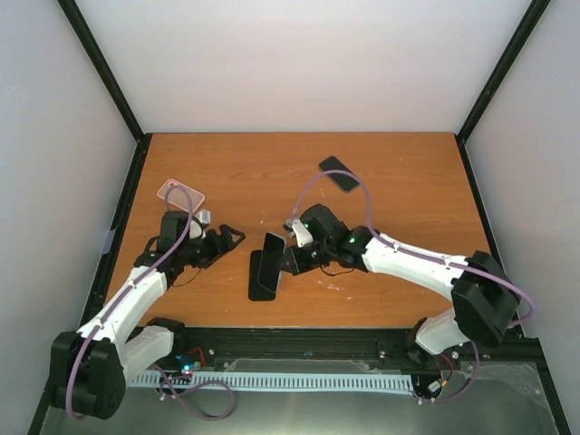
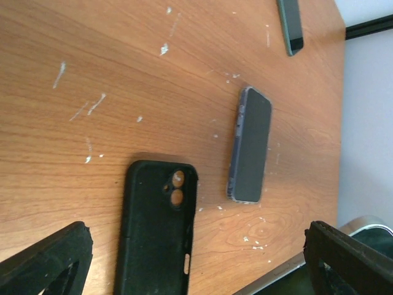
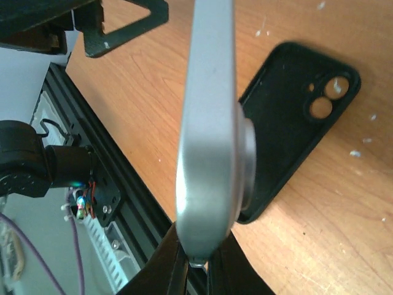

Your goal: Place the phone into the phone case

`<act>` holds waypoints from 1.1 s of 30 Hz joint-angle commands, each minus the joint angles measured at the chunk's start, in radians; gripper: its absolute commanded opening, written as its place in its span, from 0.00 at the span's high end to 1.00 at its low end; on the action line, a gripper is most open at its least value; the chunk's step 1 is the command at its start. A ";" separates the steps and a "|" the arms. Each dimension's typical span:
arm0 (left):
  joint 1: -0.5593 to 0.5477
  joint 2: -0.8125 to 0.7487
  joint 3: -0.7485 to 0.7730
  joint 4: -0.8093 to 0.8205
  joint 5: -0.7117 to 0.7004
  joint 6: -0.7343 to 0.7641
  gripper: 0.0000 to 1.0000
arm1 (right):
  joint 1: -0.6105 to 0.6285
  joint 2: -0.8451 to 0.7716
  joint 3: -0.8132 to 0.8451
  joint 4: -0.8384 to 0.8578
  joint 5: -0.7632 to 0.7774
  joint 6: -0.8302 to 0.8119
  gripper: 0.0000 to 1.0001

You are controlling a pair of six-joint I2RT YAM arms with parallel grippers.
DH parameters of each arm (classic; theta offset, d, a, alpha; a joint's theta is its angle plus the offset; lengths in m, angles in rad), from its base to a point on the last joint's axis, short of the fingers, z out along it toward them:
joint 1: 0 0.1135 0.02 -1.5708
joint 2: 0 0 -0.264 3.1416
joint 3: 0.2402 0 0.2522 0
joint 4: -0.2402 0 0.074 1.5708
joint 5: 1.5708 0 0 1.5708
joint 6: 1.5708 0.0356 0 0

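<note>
Phone [image 3: 209,123] hangs edge-up, pinched at one long side by the right gripper [image 3: 198,267], just over the black phone case [image 3: 295,123], long axes roughly parallel; the left gripper [image 1: 232,238] gapes empty alongside.

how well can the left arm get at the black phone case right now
Probably yes, from its left side: the open left gripper sits beside the black case with bare table between. The right gripper holds the phone on edge above the case, so the middle and right side look blocked.

Front centre, phone [image 1: 272,261] just right of phone case [image 1: 255,277], second phone [image 1: 339,174] behind, another case [image 1: 181,194] far left
</note>
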 commanded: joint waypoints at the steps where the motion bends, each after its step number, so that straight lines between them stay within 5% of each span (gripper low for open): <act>1: 0.010 0.002 -0.019 -0.010 -0.032 0.041 0.07 | -0.058 0.032 0.047 0.021 -0.188 0.038 0.94; 7: 0.010 -0.009 -0.088 0.090 0.026 0.023 0.11 | -0.108 0.118 0.066 0.021 -0.288 0.048 0.94; 15: 0.010 0.037 -0.185 0.277 0.107 -0.002 0.28 | -0.116 0.281 0.163 -0.046 -0.354 0.044 0.94; 33: -0.004 0.225 -0.277 0.536 0.226 -0.068 0.30 | -0.130 0.552 0.322 -0.162 -0.462 0.074 0.92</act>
